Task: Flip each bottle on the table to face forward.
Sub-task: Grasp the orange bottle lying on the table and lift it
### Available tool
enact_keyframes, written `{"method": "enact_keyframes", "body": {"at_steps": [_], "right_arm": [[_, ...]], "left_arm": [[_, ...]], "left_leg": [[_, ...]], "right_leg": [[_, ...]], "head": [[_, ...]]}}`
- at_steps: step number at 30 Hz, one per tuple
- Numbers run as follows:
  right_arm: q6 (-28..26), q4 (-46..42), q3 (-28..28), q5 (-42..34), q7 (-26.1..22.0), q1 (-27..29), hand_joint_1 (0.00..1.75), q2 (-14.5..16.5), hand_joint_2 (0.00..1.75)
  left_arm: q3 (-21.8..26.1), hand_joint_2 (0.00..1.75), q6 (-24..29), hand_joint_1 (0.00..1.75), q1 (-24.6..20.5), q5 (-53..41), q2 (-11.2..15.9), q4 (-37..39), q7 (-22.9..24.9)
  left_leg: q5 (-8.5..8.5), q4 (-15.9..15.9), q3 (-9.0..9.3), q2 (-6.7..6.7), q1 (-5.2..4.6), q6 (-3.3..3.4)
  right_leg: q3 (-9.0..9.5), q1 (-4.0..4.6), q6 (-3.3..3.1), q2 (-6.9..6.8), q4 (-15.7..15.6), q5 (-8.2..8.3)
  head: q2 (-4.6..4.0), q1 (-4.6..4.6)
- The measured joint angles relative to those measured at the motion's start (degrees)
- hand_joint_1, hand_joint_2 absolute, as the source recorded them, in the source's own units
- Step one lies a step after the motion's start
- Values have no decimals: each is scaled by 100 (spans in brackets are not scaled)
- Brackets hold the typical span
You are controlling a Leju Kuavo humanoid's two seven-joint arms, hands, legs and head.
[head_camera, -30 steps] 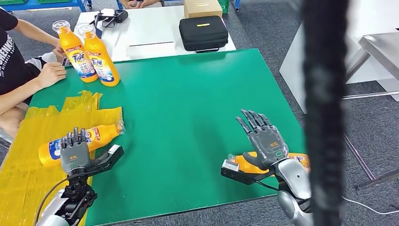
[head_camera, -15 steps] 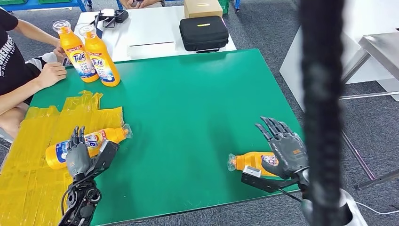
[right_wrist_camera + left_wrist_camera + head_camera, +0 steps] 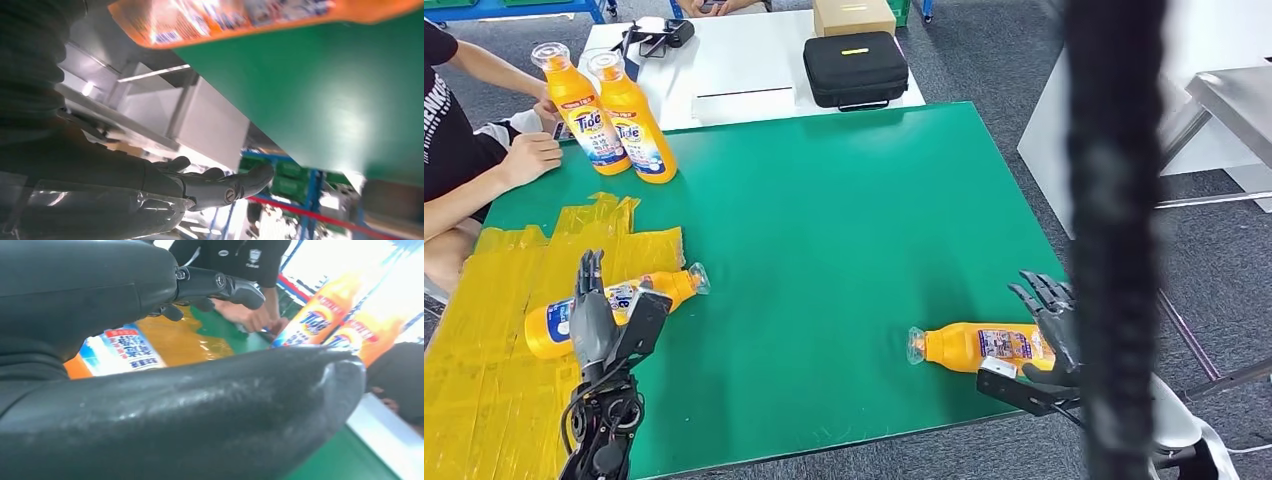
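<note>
Both hands loose, holding nothing. Left hand point(image 3: 596, 320) fingers lie over one lying Tide bottle point(image 3: 614, 300); the other bottle point(image 3: 984, 346) sits beside the right hand point(image 3: 1052, 335) near the table point(image 3: 824, 220) edge, so a nudge could roll it off.

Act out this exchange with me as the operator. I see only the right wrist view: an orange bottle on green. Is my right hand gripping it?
Observer: No. The right hand is by the lying bottle's base, fingers spread, not closed round it.
Operator: And the left hand?
Observer: The left hand is at a second bottle lying on the yellow sheet; it is not gripping it.
Operator: Any standing?
Observer: Two upright bottles stand at the table's far left corner, near a person's hand.
</note>
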Motion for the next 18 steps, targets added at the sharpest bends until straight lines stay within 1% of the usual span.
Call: {"method": "enact_keyframes", "body": {"at_steps": [11, 14, 18], "right_arm": [[51, 259, -66, 89, 81, 128, 0, 99, 175], [136, 287, -85, 114, 93, 174, 0, 135, 175], [187, 432, -113, 210, 108, 264, 0, 239, 175]], "left_arm": [[-175, 0, -61, 0, 28, 240, -23, -248, -81], [-212, 0, -387, 0, 119, 852, -36, -454, -285], [-427, 0, -828, 0, 422, 1598, -63, -1182, -567]], "left_leg": [[0, 0, 0, 1, 0, 0], [0, 0, -1, 1, 0, 0], [-2, 0, -4, 1, 0, 0]], "right_leg": [[0, 0, 0, 1, 0, 0], [-1, 0, 0, 1, 0, 0], [-4, 0, 0, 2, 0, -1]], "head": [[0, 0], [0, -1], [0, 0]]}}
